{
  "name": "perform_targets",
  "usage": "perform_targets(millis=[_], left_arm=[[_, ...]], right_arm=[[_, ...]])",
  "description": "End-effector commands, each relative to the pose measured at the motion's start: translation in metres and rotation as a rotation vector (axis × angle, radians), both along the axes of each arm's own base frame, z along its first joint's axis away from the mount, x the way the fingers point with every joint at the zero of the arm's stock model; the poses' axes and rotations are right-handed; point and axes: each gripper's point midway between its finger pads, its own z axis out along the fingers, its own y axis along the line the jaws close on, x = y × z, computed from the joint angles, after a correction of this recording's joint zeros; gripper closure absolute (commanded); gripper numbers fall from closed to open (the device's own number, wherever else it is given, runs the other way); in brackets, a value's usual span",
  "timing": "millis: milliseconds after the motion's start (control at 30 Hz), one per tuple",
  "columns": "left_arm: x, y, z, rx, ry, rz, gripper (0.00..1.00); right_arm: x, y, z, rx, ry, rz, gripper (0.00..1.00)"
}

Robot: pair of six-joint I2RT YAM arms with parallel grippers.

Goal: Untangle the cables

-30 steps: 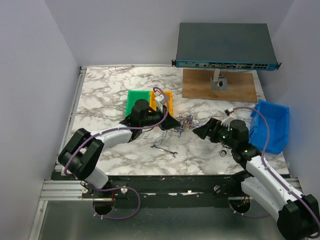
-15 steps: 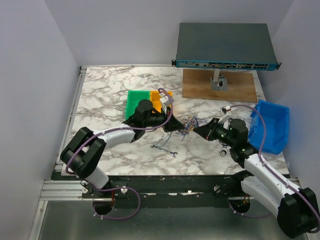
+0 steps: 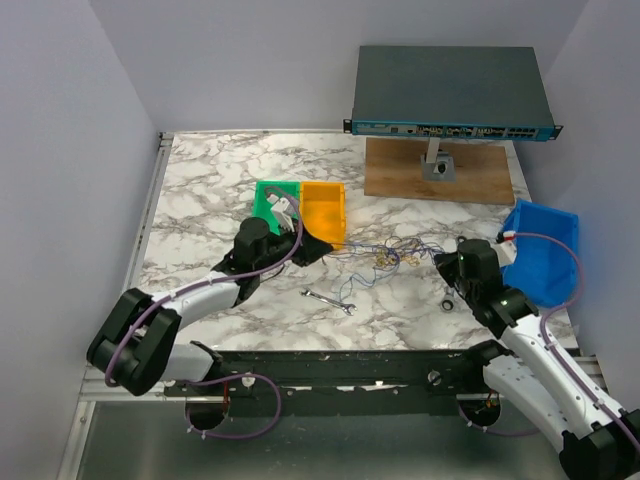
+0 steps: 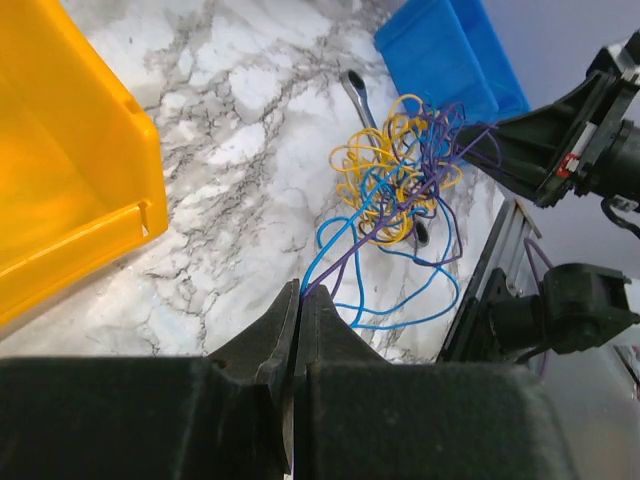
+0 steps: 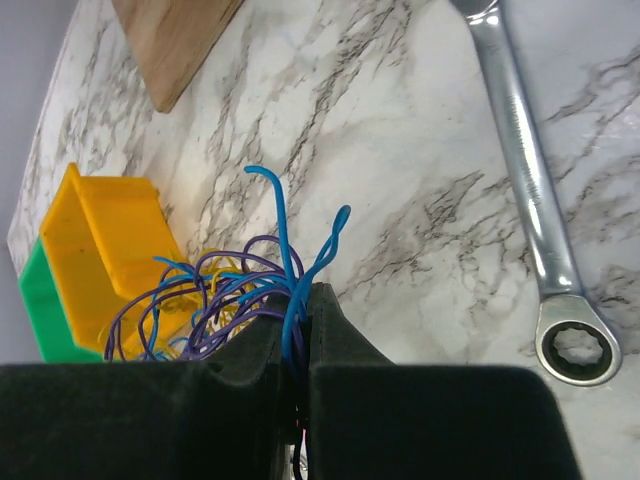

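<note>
While both arms reach low inward, left end effector (image 4: 297, 296) and right end effector (image 5: 304, 297) pinch the cables (image 4: 398, 182).

Even overhead light washes the white-and-grey marble tabletop (image 3: 200, 180) in the top view, leaving a faint shadow beneath the dark grey network switch (image 3: 450, 85) at 1 o'clock. From the left wrist, the yellow-orange plastic bin (image 4: 60, 150) glows at 10 o'clock; the thin blue, purple and yellow cables (image 4: 400, 170) render crisp, the black left gripper (image 4: 297, 295) at 6 o'clock dark and soft. From the right wrist, the polished steel wrench (image 5: 530, 200) glints at 2 o'clock.
</note>
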Motion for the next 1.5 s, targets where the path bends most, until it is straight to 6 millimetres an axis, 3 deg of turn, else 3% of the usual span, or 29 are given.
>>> perform_targets(millis=[0, 67, 133, 233, 300, 400, 567, 833, 1000, 1233, 1400, 1467], left_arm=[[0.040, 0.052, 0.019, -0.009, -0.087, 0.320, 1.00], [0.041, 0.063, 0.019, 0.002, -0.095, 0.381, 1.00], [0.041, 0.073, 0.022, 0.006, -0.112, 0.430, 1.00], [0.034, 0.062, 0.036, -0.003, -0.171, 0.352, 1.00], [0.027, 0.045, 0.041, -0.001, -0.202, 0.261, 1.00], [0.022, 0.023, 0.042, 0.004, -0.205, 0.166, 1.00], [0.021, 0.010, 0.038, 0.015, -0.189, 0.110, 1.00], [0.020, 0.015, 0.041, 0.021, -0.210, 0.133, 1.00], [0.016, 0.012, 0.044, 0.021, -0.229, 0.106, 1.00], [0.015, 0.007, 0.043, 0.026, -0.226, 0.094, 1.00], [0.016, 0.010, 0.042, 0.032, -0.232, 0.111, 1.00], [0.015, 0.010, 0.043, 0.032, -0.235, 0.107, 1.00]], right_arm=[[-0.021, -0.080, -0.006, -0.238, 0.052, -0.332, 0.92], [-0.020, -0.076, -0.007, -0.236, 0.049, -0.304, 0.85], [-0.012, -0.063, -0.006, -0.240, 0.025, -0.197, 0.62], [0.001, -0.006, 0.001, -0.230, -0.059, 0.199, 0.24], [-0.001, 0.031, 0.009, -0.175, -0.126, 0.416, 0.17], [-0.009, 0.075, 0.023, -0.084, -0.253, 0.662, 0.15], [-0.015, 0.103, 0.023, -0.023, -0.267, 0.838, 0.00], [0.029, 0.104, 0.014, -0.104, -0.201, 0.796, 0.08], [0.053, 0.124, 0.004, -0.120, -0.164, 0.823, 0.08], [0.068, 0.169, -0.030, -0.252, -0.072, 0.998, 0.13], [0.072, 0.189, -0.069, -0.285, 0.016, 1.082, 0.14], [0.073, 0.194, -0.082, -0.286, 0.034, 1.095, 0.23]])
